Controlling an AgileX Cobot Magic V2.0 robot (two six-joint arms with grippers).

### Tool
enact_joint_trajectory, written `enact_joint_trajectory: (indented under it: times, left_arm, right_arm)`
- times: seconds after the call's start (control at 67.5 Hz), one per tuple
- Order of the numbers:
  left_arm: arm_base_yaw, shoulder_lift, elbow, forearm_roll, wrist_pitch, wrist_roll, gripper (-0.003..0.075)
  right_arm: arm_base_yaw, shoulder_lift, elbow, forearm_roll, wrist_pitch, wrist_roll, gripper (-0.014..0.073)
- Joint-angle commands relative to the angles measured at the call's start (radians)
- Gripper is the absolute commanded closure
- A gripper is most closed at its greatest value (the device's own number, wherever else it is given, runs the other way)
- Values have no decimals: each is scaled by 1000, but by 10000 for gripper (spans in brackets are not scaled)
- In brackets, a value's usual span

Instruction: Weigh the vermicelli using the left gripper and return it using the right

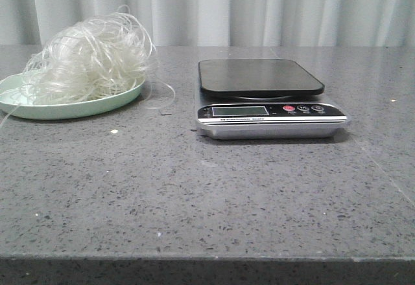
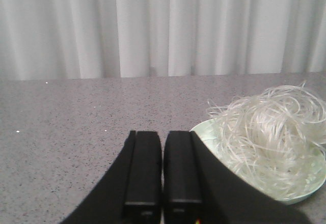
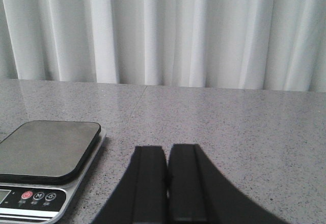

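The vermicelli [image 1: 87, 58], a fluffy clump of thin whitish strands, lies on a pale green plate [image 1: 65, 110] at the back left of the table. It also shows in the left wrist view [image 2: 272, 142] on the plate [image 2: 206, 132]. The kitchen scale [image 1: 266, 97] with a black platform stands near the middle; it also shows in the right wrist view [image 3: 46, 158]. My left gripper [image 2: 163, 137] is shut and empty, just beside the plate's rim. My right gripper [image 3: 167, 152] is shut and empty, beside the scale. Neither gripper shows in the front view.
The grey speckled table [image 1: 194, 194] ends at a front edge near the bottom of the front view. A white curtain [image 1: 259, 6] hangs behind the table. A small crumb [image 1: 114, 131] lies in front of the plate.
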Motion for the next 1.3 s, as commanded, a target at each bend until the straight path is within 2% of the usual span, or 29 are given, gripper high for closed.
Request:
enact_joint_trajectory:
  times: [0.0,0.193,0.326,0.37,0.607,0.756,1.289]
  left_arm:
    - [4,0,-27,132,-64,-8,584]
    - [4,-74,9,164,-10,-20,584]
    - [4,-176,92,305,-14,-233,584]
    - [4,-212,125,327,-14,-267,584]
    - [4,-360,284,342,-30,-272,583]
    - [4,-355,282,449,11,-400,583]
    - [4,-355,282,431,-16,-402,584]
  right_arm:
    - [-7,9,-25,-8,-77,-7,442]
    - [-7,9,-25,-8,-77,-7,442]
    - [-7,9,-25,-8,-77,-7,442]
    - [-7,9,-25,-8,-77,-7,442]
    - [-7,9,-25,-8,-77,-7,442]
    - [-7,9,-25,-8,-77,-7,442]
    - [-7,9,-25,-8,-78,-7,442]
